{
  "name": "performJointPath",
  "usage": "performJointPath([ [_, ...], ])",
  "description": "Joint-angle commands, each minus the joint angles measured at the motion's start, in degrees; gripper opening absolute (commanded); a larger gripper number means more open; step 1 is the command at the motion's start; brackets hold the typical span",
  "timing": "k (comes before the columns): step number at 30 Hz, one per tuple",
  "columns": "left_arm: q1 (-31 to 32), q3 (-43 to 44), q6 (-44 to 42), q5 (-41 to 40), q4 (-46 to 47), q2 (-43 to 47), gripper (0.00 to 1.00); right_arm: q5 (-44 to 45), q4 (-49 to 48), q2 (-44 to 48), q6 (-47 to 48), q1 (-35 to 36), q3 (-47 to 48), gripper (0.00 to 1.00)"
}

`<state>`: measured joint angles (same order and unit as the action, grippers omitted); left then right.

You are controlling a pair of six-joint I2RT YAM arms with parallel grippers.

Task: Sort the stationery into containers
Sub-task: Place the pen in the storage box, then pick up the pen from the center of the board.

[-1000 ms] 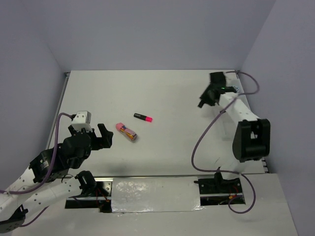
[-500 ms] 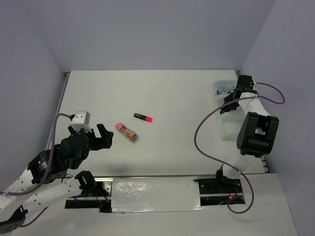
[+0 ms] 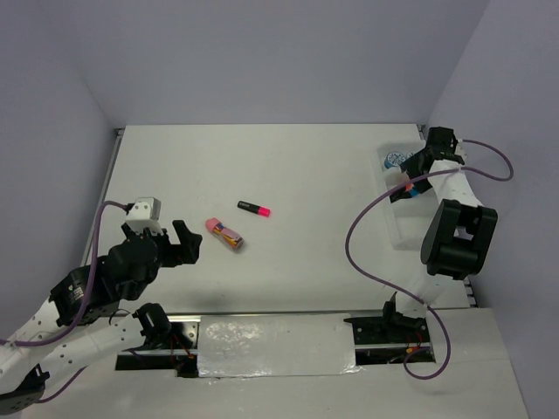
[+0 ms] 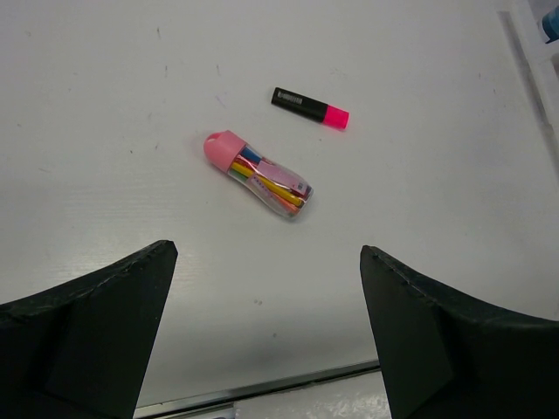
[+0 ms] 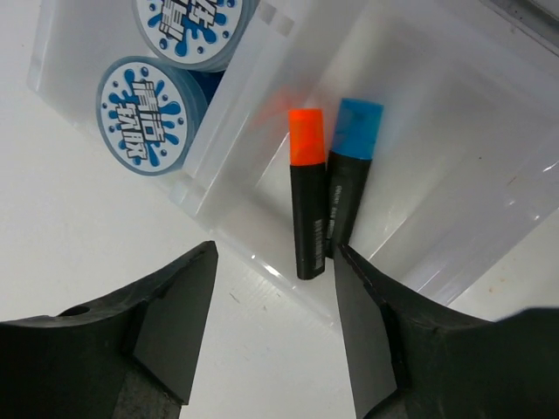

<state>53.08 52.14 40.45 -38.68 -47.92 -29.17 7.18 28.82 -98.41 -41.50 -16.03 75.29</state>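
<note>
A pink-capped highlighter [image 3: 253, 208] [image 4: 308, 106] and a pink packet [image 3: 224, 233] [image 4: 258, 177] with coloured bits lie on the white table ahead of my left gripper [image 3: 162, 237] [image 4: 268, 251], which is open and empty, hovering short of them. My right gripper [image 3: 410, 180] [image 5: 275, 253] is open and empty over the near rim of a clear tray [image 5: 489, 201] at the far right. In that tray an orange-capped highlighter [image 5: 307, 196] and a blue-capped highlighter [image 5: 349, 175] lie side by side. Two round blue-and-white items [image 5: 144, 113] [image 3: 397, 160] sit in the adjoining tray [image 5: 52, 61].
Another faint clear tray [image 3: 403, 223] lies nearer along the right edge, beside the right arm's black link [image 3: 454, 237]. Walls close the table at the back and both sides. The right arm's purple cable [image 3: 358, 231] loops over the right part of the table.
My right gripper has swung from left of the trays to the far right corner over them, uncovering the round items. The left arm, the packet and the pink highlighter have not moved.
</note>
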Motion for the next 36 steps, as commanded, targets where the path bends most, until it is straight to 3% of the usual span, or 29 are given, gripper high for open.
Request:
performJointPath([
  [1, 0.3, 0.0, -1.5, 0.3, 2.6, -0.6, 0.99, 1.6, 1.3, 2.2, 0.8, -0.3, 3.3, 0.64],
  [5, 0.3, 0.3, -0.8, -0.9, 1.8, -0.9, 0.99, -4.3, -4.7, 5.4, 7.3, 4.2, 2.7, 0.63],
  [8, 0.3, 0.9, 1.1, -3.8, -0.1, -1.2, 0.99, -8.7, -7.3, 4.8, 18.1, 15.6, 5.6, 0.65],
  [9, 0.2, 1.3, 2.3, -4.5, -1.3, -1.2, 0.99, -9.7, -6.8, 4.0, 23.6, 23.9, 8.4, 0.67],
  [10, 0.2, 1.4, 2.7, -5.0, -1.6, -1.3, 0.99, -10.9, -6.0, 2.8, 26.7, 27.6, 10.1, 0.68],
  [13, 0.2, 1.2, 3.0, -5.4, -1.6, -1.6, 0.99, -11.6, 2.8, -8.8, 37.4, 41.0, 22.1, 0.71],
  [16, 0.2, 1.2, 3.1, -5.4, -1.7, -2.2, 0.99, -2.5, 12.1, -20.2, 46.4, 52.0, 38.6, 0.70],
  [18, 0.2, 1.3, 3.1, -5.4, -1.8, -2.9, 0.99, 0.5, 14.3, -24.4, 50.1, 56.6, 42.0, 0.69],
  [23, 0.2, 1.3, 2.7, -5.0, -1.6, -2.9, 0.99, -4.0, 16.8, -32.5, 51.0, 58.2, 49.3, 0.68],
  [36, 0.2, 1.2, 1.8, -4.1, -0.9, -3.2, 0.99, -9.0, 18.6, -36.2, 56.0, 60.6, 43.4, 0.63],
])
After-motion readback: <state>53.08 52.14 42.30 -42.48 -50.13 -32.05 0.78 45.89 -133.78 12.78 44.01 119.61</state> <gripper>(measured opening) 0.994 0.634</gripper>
